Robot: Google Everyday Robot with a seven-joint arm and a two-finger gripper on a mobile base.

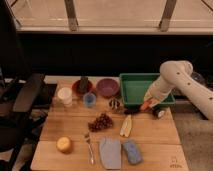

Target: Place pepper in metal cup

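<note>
Dim room, bright daylight band through windows [115,12] above; soft shadows; tool [149,103] holding pepper [144,106] at tray [134,86] front.

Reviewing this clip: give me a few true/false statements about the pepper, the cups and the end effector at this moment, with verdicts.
1. The end effector holds the pepper. True.
2. The pepper lies inside the metal cup. False: it is in the end effector, at the front edge of the green tray and apart from the cup.
3. The metal cup stands between the blue cup and the green tray. True.
4. The grapes are in the green tray. False: they lie on the table, nearer the camera than the cups.
</note>
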